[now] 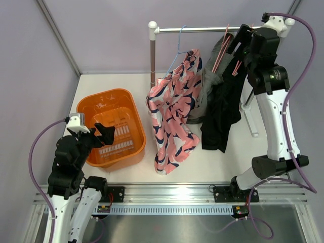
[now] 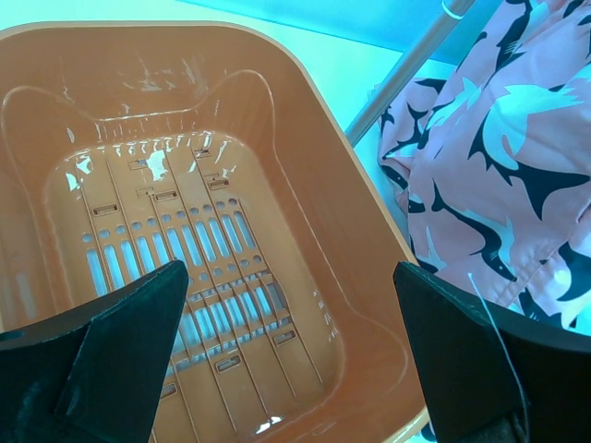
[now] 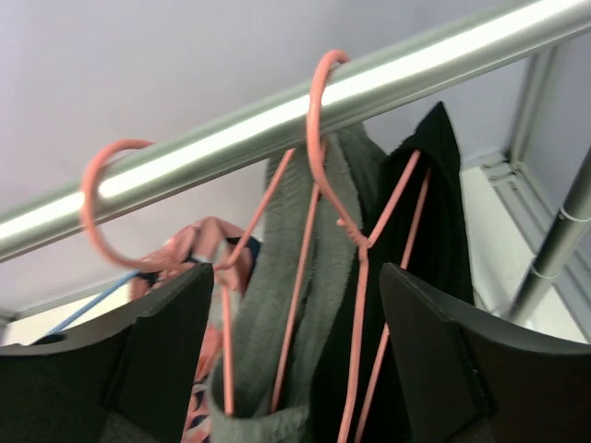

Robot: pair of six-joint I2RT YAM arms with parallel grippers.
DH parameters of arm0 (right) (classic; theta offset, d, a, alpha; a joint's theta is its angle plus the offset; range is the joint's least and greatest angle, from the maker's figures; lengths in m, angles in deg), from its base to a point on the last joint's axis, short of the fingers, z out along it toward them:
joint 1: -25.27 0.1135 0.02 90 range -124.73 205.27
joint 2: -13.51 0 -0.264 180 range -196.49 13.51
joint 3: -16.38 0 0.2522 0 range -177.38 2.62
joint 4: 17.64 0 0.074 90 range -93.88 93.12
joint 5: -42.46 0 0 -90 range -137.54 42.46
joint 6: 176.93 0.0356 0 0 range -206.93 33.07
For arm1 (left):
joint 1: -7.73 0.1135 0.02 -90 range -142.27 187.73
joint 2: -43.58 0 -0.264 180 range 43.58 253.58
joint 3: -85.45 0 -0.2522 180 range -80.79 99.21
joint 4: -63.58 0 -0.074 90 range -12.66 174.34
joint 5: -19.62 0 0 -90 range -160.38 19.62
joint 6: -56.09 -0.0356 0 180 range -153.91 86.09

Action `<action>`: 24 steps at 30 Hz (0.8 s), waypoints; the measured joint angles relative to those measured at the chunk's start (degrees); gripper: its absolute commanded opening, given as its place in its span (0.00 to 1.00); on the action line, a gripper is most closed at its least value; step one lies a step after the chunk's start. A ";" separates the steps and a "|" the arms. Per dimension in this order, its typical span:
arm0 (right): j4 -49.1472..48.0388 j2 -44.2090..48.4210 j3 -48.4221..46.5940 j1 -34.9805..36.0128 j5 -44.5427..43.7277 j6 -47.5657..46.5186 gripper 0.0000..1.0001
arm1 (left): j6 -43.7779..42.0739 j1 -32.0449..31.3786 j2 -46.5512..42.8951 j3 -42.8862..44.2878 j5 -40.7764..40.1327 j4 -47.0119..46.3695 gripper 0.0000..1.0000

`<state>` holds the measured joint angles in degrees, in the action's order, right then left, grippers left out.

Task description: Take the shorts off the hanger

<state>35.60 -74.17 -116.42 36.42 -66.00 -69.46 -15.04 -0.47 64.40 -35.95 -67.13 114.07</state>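
**A:** From above, what surrounds the work area?

**B:** Pale lavender walls [image 1: 101, 30] close in a white table [image 1: 223, 162], and an aluminium rail [image 1: 172, 191] runs along its near edge. An orange basket [image 1: 108, 92] sits toward the left edge. A chrome bar [image 1: 202, 29] on a brown post [image 1: 152, 61] crosses the far side.

**A:** And the shorts?

**B:** The pink patterned shorts [image 1: 172, 121] hang from a blue hanger [image 1: 178, 48] on that bar, and their hem reaches down near the table. To their right hang a grey garment [image 1: 205, 91] and a black garment [image 1: 223, 111]. The left gripper [image 1: 107, 132] hovers over the basket. The right gripper [image 1: 234, 40] is up beside the bar.

**A:** The left wrist view?

**B:** The left gripper [image 2: 291, 277] is spread wide, gripping nothing, with the slotted floor of the basket [image 2: 305, 166] below it. The shorts [image 2: 499, 157] hang to the right, beyond the basket's wall, with the post [image 2: 406, 69] behind them.

**A:** And the right wrist?

**B:** The right gripper [image 3: 295, 272] is released. Between its fingers appear the wires of a pink hanger [image 3: 319, 111], hooked over the bar [image 3: 416, 60], and the grey garment [image 3: 277, 341]. I cannot tell whether it touches them. The black garment [image 3: 439, 185] hangs just right. A scrap of the shorts [image 3: 189, 242] and the blue hanger [image 3: 92, 300] show at the lower left.
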 measured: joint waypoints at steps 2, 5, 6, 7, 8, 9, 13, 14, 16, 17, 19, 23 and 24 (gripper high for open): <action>0.50 -2.21 -1.14 0.50 -3.30 -0.92 0.74 | 0.00 -0.07 -0.26 0.00 0.02 0.02 0.99; 0.92 -4.11 -1.64 0.68 -8.02 -1.86 0.72 | 0.00 -0.28 -0.26 -0.02 0.00 0.07 0.99; 0.94 -4.24 -1.51 0.68 -9.25 -2.19 0.72 | 0.00 -0.35 -0.26 -0.02 0.02 0.02 0.99; 0.94 -4.24 -1.29 0.68 -10.01 -2.40 0.72 | 0.00 -0.42 -0.26 -0.02 0.00 0.00 0.99; 0.83 -4.20 -1.22 0.68 -11.13 -2.71 0.71 | 0.00 -0.46 -0.26 0.00 0.00 0.04 0.99; 0.52 -4.20 -1.22 0.68 -11.93 -3.06 0.71 | 0.00 -0.52 -0.26 -0.02 0.02 0.02 0.99; 0.17 -4.28 -1.27 0.68 -14.25 -4.39 0.65 | 0.00 -0.66 -0.26 -0.02 0.00 0.02 0.99; 0.17 -4.35 -1.29 0.68 -14.71 -4.52 0.64 | -0.02 -0.66 -0.26 -0.02 0.00 0.02 0.99; 0.13 -4.59 -1.42 0.68 -15.13 -4.68 0.63 | 0.00 -0.68 -0.26 0.00 0.00 0.04 0.99; 0.13 -4.87 -1.55 0.68 -15.15 -4.70 0.62 | 0.00 -0.72 -0.26 -0.02 0.00 0.04 0.99; 0.02 -5.68 -1.90 0.68 -15.17 -4.76 0.61 | 0.00 -0.72 -0.26 -0.02 0.00 0.04 0.99; -0.26 -8.00 -3.06 0.68 -15.19 -4.92 0.59 | 0.00 -0.76 -0.26 -0.02 0.00 0.02 0.99; -0.17 -8.59 -3.43 0.68 -15.19 -4.94 0.59 | 0.00 -0.76 -0.26 -0.02 0.00 0.04 0.99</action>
<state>35.43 -82.76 -119.85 37.10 -81.19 -74.40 -15.04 -1.24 64.14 -35.97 -67.13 114.11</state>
